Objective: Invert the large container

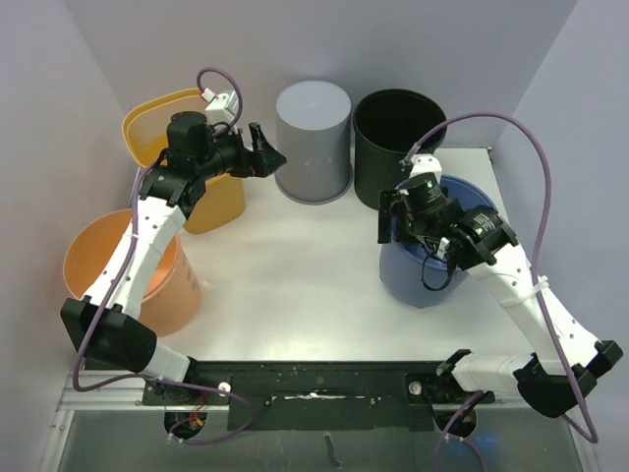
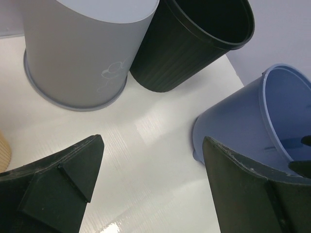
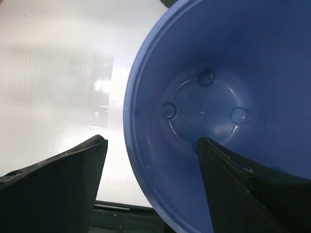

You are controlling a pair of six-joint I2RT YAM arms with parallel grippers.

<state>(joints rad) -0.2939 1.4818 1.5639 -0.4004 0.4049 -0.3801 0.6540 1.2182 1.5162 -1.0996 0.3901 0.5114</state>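
- A white table (image 1: 295,275) seen from above, with five plastic containers and two robot arms.
- The blue container (image 1: 408,280), which I take to be the large one meant by the task, stands mouth up at the right of the table, just beside a black container (image 1: 398,138) behind it.
- The right gripper (image 3: 150,145) straddles the blue rim, one finger inside and one outside. The fingers are apart, with bare table showing between the outer finger and the wall, so nothing is clamped yet.
- The left gripper (image 2: 153,141) hangs above the table with its fingers apart, holding nothing, near a grey container (image 1: 314,128) that is already mouth down.
- A yellow container (image 1: 147,128) and an orange container (image 1: 88,261) sit at the left, under the left arm.
- Likely risks: a pinch on one thin, smooth wall may slip as the weight swings over.
- The tipping container may knock the black one, since they stand so close.
- It may also roll towards the table's right edge, which is near.
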